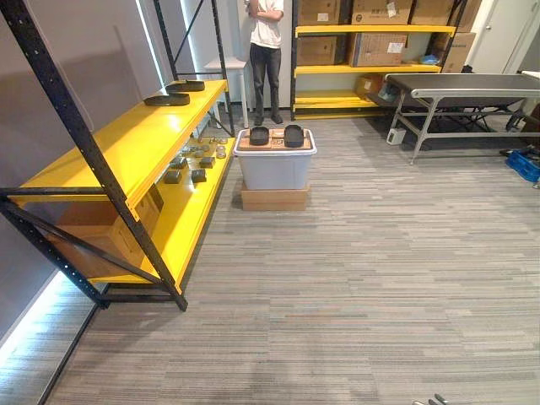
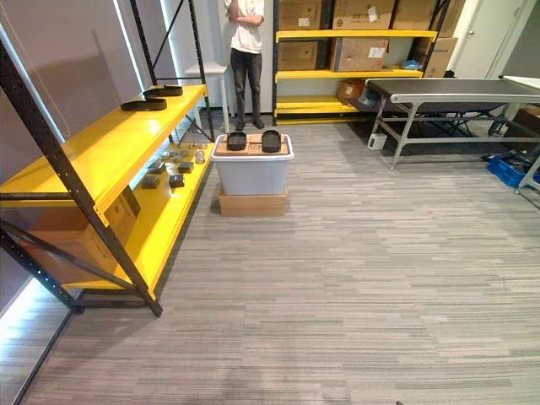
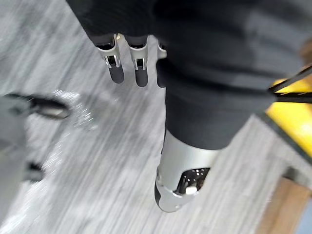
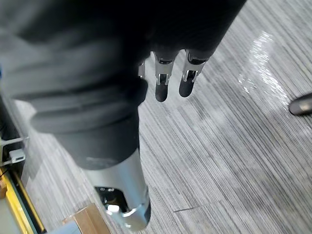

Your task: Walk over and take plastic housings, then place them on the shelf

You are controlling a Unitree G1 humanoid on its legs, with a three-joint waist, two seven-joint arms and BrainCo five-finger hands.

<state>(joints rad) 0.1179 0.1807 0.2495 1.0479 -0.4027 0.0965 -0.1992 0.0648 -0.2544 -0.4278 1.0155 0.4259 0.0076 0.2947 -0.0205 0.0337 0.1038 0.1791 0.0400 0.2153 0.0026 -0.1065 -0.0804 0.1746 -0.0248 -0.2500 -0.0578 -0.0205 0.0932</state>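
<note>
Two black plastic housings (image 1: 259, 135) (image 1: 294, 135) lie side by side on a brown board on top of a pale grey bin (image 1: 275, 169), a few steps ahead on the floor. Two more black housings (image 1: 167, 99) (image 1: 186, 85) rest on the top level of the yellow shelf (image 1: 126, 143) along the left. My left hand (image 3: 116, 68) hangs over the grey carpet with straight fingers and nothing in it. My right hand (image 4: 162, 84) hangs the same way, relaxed and empty, far from the bin.
A person (image 1: 267, 51) stands behind the bin. Small parts (image 1: 190, 164) lie on the shelf's lower level beside a cardboard box (image 1: 93, 228). A rack of cartons (image 1: 371, 42) lines the back wall. A conveyor table (image 1: 456, 84) and blue crate (image 1: 525, 164) stand right.
</note>
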